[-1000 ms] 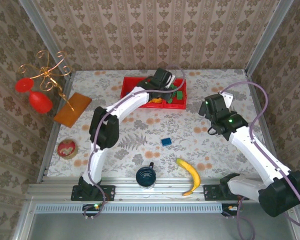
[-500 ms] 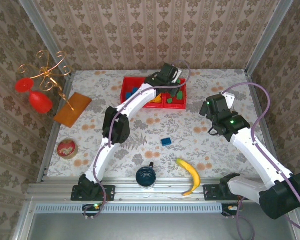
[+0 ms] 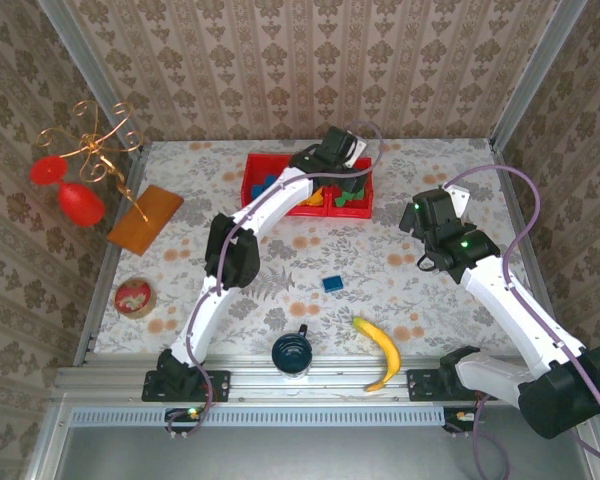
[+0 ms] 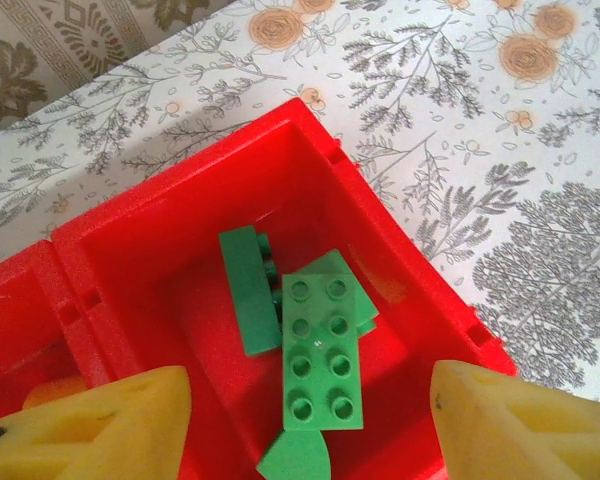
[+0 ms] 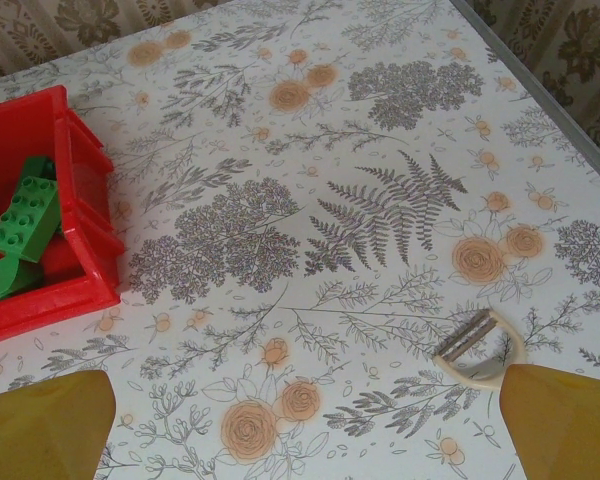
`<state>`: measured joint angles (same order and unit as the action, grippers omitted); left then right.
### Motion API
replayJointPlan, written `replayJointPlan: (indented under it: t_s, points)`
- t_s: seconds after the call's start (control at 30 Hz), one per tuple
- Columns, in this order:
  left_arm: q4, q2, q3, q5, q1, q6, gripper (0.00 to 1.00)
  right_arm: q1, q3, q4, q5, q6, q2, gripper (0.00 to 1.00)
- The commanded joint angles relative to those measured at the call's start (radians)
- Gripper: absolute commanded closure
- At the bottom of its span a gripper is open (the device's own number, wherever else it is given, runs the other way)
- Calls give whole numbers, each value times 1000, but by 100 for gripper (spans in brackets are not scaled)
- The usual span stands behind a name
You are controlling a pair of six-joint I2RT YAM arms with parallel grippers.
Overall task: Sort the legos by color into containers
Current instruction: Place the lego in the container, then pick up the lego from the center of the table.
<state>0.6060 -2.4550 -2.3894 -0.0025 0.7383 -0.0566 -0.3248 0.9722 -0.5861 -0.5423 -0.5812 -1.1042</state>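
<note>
Green bricks (image 4: 320, 350) are binned, one blue brick (image 3: 332, 283) is left out.
My left gripper (image 4: 302, 385) hangs parted and empty over the red tray (image 4: 130, 240), above its right compartment; my right gripper (image 5: 300, 420) gapes empty; the blue brick lies loose, nearer on the table (image 3: 270, 290).

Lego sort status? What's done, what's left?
Done: green bricks lie in the end compartment of the red tray, orange pieces in the middle one, blue pieces at the other end. In hand: nothing. The left gripper hovers open over the green bricks, and the right gripper is open above the table. Left: one blue brick lying loose on the table.
</note>
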Motion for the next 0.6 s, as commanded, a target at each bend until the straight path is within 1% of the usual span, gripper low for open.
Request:
replayJointPlan:
  t_s: [0.0, 0.13, 0.27, 0.3, 0.37, 0.47, 0.57]
  points:
    - [14, 162, 86, 26, 16, 23, 31, 5, 19, -28, 3, -17, 3, 0]
    - [-25, 301, 287, 75, 18, 22, 23, 5, 13, -39, 6, -17, 6, 0]
    - [-117, 471, 571, 117, 22, 44, 15, 5, 9, -50, 5, -20, 15, 0]
    - [-153, 519, 654, 127, 25, 54, 11, 6, 5, -53, 7, -22, 18, 0]
    - [-223, 601, 800, 136, 35, 74, 5, 6, 1, -53, 7, -25, 25, 0]
    - [-318, 709, 995, 125, 56, 102, 2, 5, -13, -47, 8, -30, 36, 0]
    - [-411, 784, 1154, 132, 76, 120, 2, 5, -21, -43, 9, -34, 37, 0]
